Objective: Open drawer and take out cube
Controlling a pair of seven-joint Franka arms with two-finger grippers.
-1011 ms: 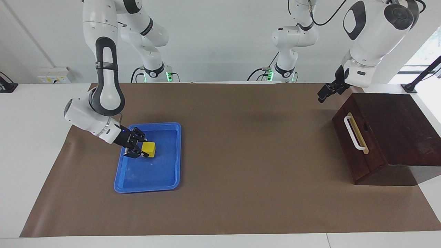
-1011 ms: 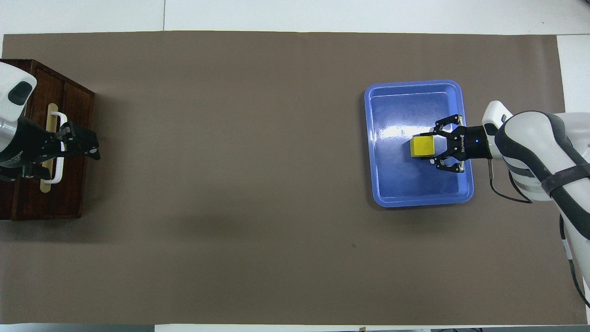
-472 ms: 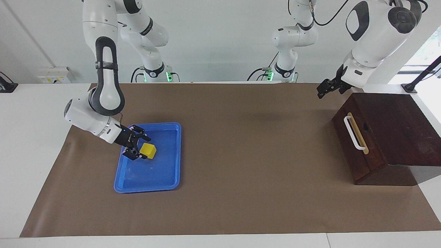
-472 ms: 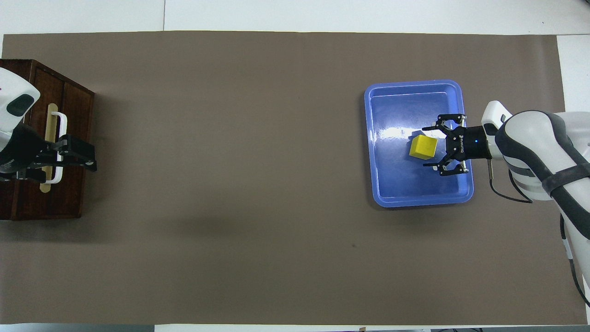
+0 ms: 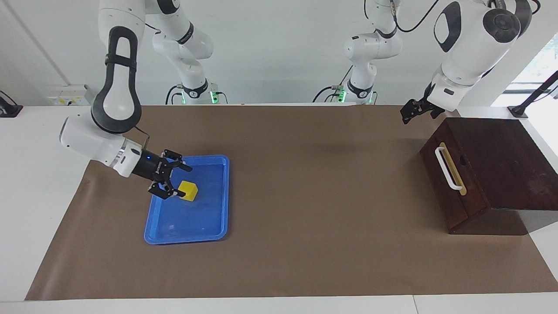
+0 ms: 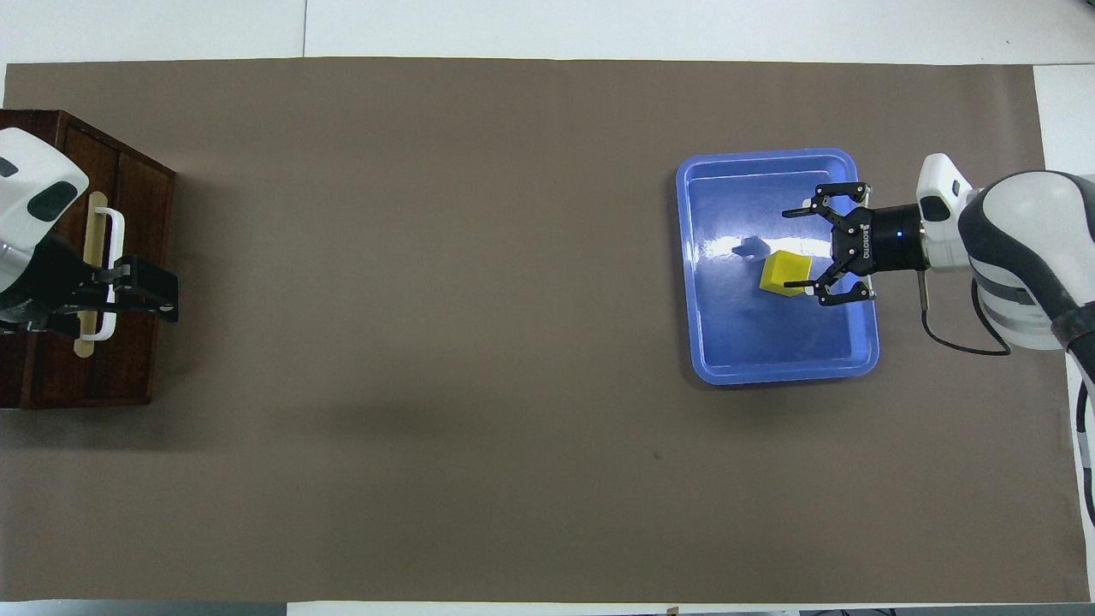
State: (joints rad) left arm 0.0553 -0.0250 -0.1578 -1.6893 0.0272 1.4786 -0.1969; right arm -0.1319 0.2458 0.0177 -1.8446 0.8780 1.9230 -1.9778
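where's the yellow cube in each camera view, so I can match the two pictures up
Facing view: the yellow cube lies in the blue tray, at that picture's left, beside the open right gripper.
Overhead view: the same cube lies in the tray, at that picture's right.
Shared landmark: the blue tray, at the right arm's end of the table.

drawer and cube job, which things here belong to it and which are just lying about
Part of the job:
- drawer, shut
- yellow cube, lying in the tray
- right gripper, open over the tray
- left gripper, open, raised near the wooden box

Just there:
- blue tray
- brown table cover
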